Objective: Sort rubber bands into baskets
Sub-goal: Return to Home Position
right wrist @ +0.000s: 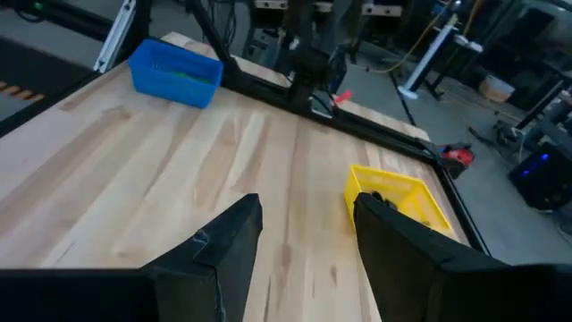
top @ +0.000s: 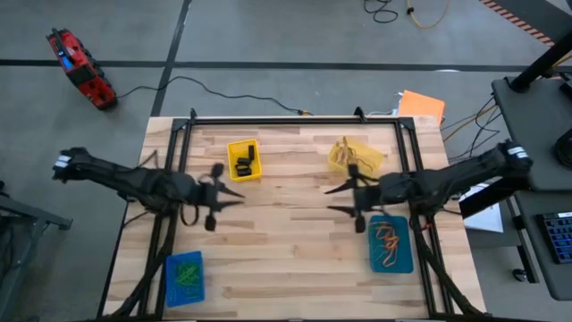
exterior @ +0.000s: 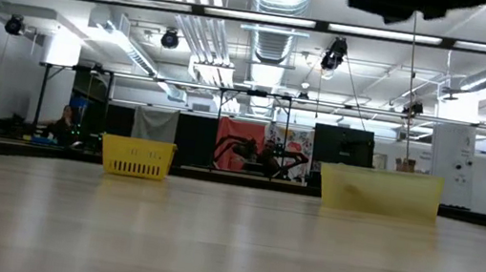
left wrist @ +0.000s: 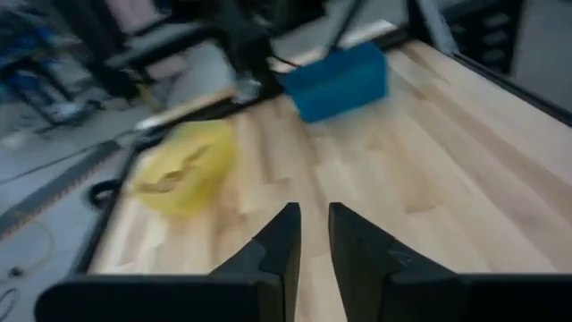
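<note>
Now: the left gripper [left wrist: 313, 215] hangs above the worktop [top: 286, 268], left of centre. Its fingers are nearly together with only a thin slit between them, and they hold nothing. The right gripper [right wrist: 304, 215] hangs right of centre, fingers well apart, also empty. The two face each other, well apart.

Outward:
- The bright yellow basket [top: 243, 159] sits on the far side, near the left gripper, with black bands [top: 244, 164] inside.
- The pale yellow basket [top: 353, 156] sits on the far side, near the right gripper, with tan bands [top: 350, 154] in it.
- The blue basket [top: 185, 277] sits at the near left and holds green bands [top: 186, 271].
- The teal-blue basket [top: 391, 243] sits at the near right, beside the right arm, and holds orange bands [top: 387, 240].

Every rubber band I can make out lies in a basket. Sorting looks finished, with only parking the arms left.

Handling, as a judgement: the bands look feather-light, soft and floppy, and likely to tangle in a heap and cling to one another. The best hold is probably a fingertip pinch on one raised strand of a loop. One lying flat on the wood would be hard to get under.

Hard to make out:
- Band counts cannot be read in any basket.
- The low view shows only basket walls, not contents, with the teal-blue basket cut off at the right edge and the arms as dark shapes at the top.
- The left wrist view is blurred.
</note>
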`<action>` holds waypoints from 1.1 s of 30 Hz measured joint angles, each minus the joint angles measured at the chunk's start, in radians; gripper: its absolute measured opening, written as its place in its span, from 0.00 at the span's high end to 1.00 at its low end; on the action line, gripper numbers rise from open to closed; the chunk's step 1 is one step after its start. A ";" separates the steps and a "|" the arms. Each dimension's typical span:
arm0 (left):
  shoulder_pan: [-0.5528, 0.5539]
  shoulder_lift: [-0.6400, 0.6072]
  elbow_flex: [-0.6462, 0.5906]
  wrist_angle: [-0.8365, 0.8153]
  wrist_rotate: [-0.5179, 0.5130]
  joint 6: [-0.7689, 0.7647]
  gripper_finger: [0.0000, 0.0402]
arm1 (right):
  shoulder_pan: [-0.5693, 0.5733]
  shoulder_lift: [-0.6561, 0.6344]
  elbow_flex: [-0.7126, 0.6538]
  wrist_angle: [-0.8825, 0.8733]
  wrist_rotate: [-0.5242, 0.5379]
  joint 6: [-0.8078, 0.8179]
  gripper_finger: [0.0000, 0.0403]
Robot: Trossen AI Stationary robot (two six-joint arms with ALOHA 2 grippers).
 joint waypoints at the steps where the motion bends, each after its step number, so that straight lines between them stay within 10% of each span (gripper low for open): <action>1: 0.018 -0.048 -0.025 0.000 0.001 0.000 0.89 | -0.006 -0.043 -0.035 0.001 -0.002 0.007 0.56; 20: 0.033 -0.823 -0.416 -0.021 -0.102 0.057 0.89 | -0.044 -0.990 -0.551 0.047 -0.001 -0.005 0.56; 33: 0.031 -0.777 -0.577 0.137 0.009 -0.064 0.90 | -0.045 -0.962 -0.681 0.128 -0.027 -0.030 0.56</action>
